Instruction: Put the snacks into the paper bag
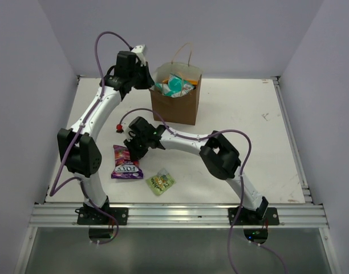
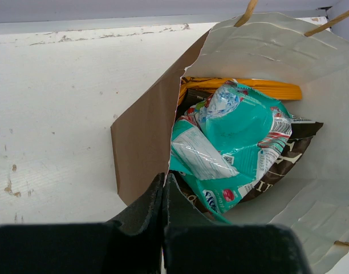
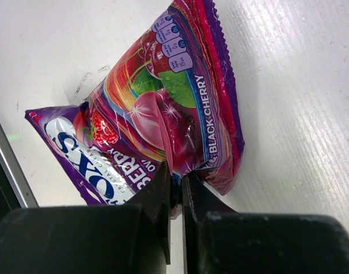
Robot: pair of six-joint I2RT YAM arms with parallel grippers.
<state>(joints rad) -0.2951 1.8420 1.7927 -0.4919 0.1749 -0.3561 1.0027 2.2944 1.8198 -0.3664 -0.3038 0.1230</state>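
Note:
The paper bag (image 1: 175,105) stands upright at the back centre, its mouth open. Inside it lie the teal packet (image 2: 243,128), the orange chip bag (image 2: 266,88) and the dark brown chip bag (image 2: 291,154). My left gripper (image 1: 150,80) is shut on the bag's left rim (image 2: 164,181) and holds it. My right gripper (image 1: 130,150) is shut on a fold of the purple candy packet (image 3: 163,108), which is low at the table (image 1: 126,164). The small green packet (image 1: 160,181) lies on the table, near front, untouched.
A small red thing (image 1: 118,127) sits at the end of the right arm's cable. The bag's thin handles (image 1: 183,54) stick up above its rim. A metal rail (image 1: 174,214) runs along the table's near edge. Walls enclose the table on three sides.

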